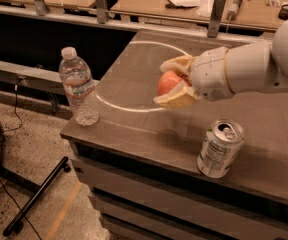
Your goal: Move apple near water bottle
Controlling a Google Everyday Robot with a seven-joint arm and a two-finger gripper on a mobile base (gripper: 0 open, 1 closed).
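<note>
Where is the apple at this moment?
Mid-picture, the apple is held in the gripper over the table. The water bottle stands apart at picture-left, and the can is at lower right.

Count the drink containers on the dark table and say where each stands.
2. The water bottle stands at the table's front left corner; the silver can near its front edge, farther right. Between them the gripper holds the apple. None seems hidden.
</note>
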